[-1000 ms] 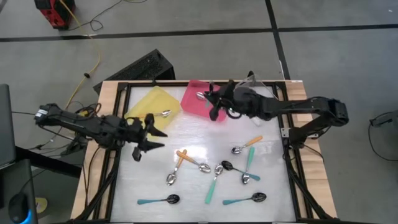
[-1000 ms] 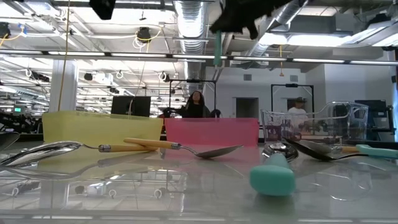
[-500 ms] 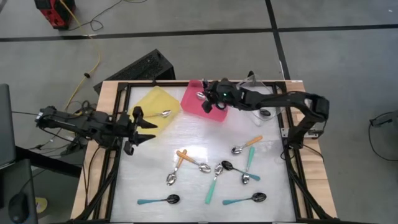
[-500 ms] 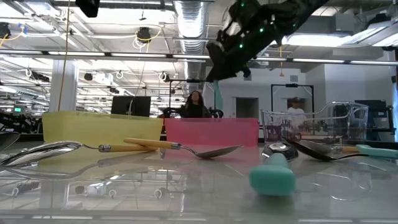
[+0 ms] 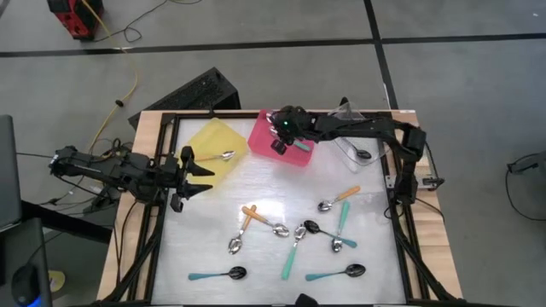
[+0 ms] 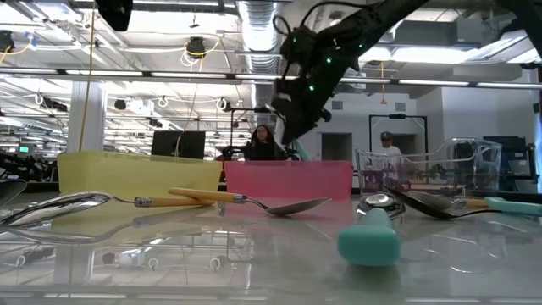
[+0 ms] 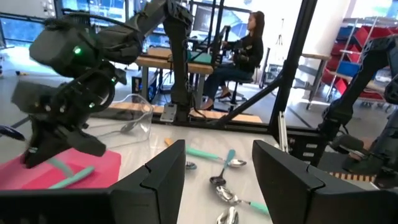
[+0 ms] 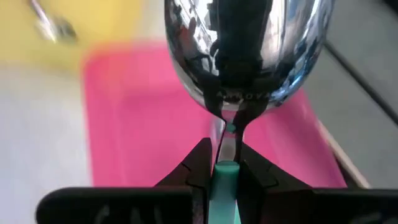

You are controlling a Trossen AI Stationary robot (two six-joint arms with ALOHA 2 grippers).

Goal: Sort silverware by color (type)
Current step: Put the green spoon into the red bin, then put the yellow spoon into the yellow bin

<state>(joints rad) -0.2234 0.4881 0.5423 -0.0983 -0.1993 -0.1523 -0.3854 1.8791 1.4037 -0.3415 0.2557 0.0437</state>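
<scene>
Silverware, mixed lot, teal and orange handles.

High view: loose spoons lie scattered over the table's near half, some crossing each other. One orange-handled spoon rests in the yellow tray at the far-left part of the table; one lies in the clear tray near the far-right corner, its handle colour hard to tell. Right gripper hangs over the pink tray at the far edge; its fingers and a strip of teal handle show by the wrist. Left gripper sits at the left edge beside the yellow tray, fingers apart, nothing between them.

Low view: a long orange-handled spoon lies across the foreground; a teal handle end looms near, its shiny bowl just behind. The right gripper hangs above the pink tray's wall; a teal sliver shows beneath it, mostly hidden behind the tray. Left gripper cut off at the top edge.

Left wrist view: own fingers stand apart and empty. Beyond them, the right arm holds a teal-handled spoon over the pink tray. A person sits in the room behind.

Right wrist view: fingers clamped on the teal handle; the shiny bowl is above the pink tray, partly cut off.
</scene>
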